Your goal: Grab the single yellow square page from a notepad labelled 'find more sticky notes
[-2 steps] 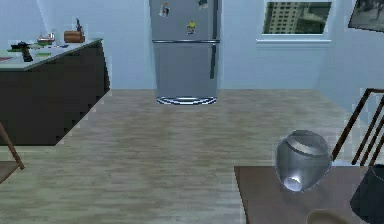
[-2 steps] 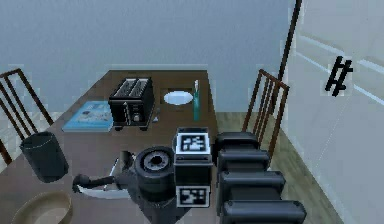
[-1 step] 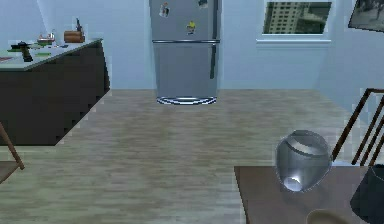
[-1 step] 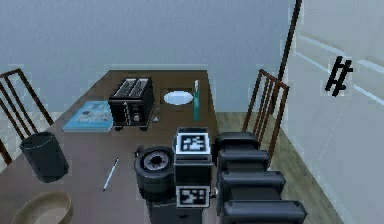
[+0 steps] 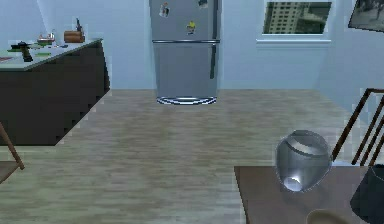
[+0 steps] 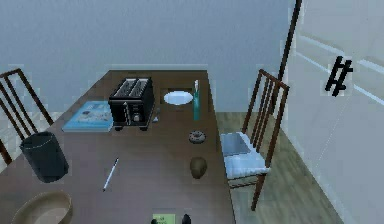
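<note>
Dark wooden table (image 6: 150, 150), pretty loaded: black toaster (image 6: 131, 101) with a blue book (image 6: 90, 117) just beside it, white plate (image 6: 178, 98) and teal bottle (image 6: 196, 100) farther back, dark cup (image 6: 44, 157), pen (image 6: 110, 173), brownish lump (image 6: 200, 167), tan bowl (image 6: 42, 210) at the near corner.

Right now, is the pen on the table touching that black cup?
Apart. The arm side view shows a stretch of bare brown tabletop between the black cup and the pen, which lies to the cup's right in that view.
</note>
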You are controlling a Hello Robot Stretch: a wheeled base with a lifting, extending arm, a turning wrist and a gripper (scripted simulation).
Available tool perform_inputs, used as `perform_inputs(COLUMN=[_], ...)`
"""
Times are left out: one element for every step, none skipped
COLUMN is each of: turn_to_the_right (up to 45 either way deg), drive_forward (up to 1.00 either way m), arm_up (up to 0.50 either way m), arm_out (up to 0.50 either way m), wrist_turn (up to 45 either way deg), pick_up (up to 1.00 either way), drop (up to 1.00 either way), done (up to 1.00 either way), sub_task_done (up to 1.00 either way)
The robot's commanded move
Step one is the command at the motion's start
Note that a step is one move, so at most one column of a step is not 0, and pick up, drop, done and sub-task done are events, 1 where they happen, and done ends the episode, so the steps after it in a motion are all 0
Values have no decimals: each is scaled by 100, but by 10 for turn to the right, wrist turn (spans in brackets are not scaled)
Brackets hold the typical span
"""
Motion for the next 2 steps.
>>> perform_inputs(turn_to_the_right=[0, 0], drive_forward=[0, 0], arm_up=[0, 10], arm_out=[0, 0], wrist_turn=[0, 0], pick_up=[100, 0], drop=[0, 0], done=[0, 0], sub_task_done=[0, 0])
